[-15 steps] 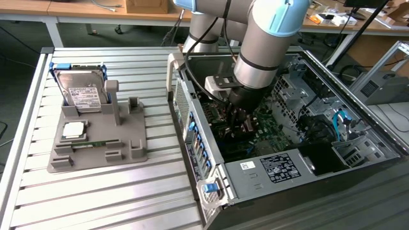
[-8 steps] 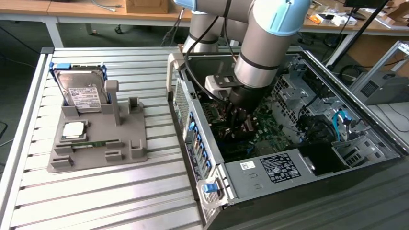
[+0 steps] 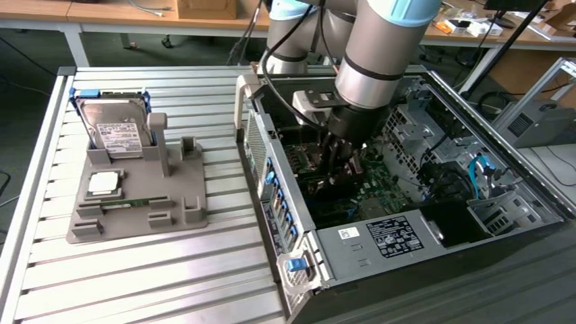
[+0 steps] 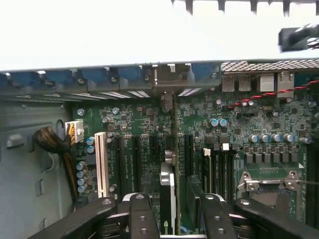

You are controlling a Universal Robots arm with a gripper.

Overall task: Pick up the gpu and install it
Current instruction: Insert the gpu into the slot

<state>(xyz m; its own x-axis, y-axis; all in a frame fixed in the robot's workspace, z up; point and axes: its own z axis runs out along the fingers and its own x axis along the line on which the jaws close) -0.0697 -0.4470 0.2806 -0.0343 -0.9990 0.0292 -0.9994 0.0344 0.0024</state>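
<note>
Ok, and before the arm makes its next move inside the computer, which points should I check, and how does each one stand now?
1. The gpu is inside the computer case, on edge over the motherboard slots: ok.
2. The gpu is pressed fully into its slot: cannot tell.
3. The gripper is centred over the gpu: ok.
4. The gripper has hold of the gpu: cannot tell.
5. The brown cable bundle is apart from the gpu: ok.
6. The hard drive and memory stick are on the grey holder, outside the case: ok.
</note>
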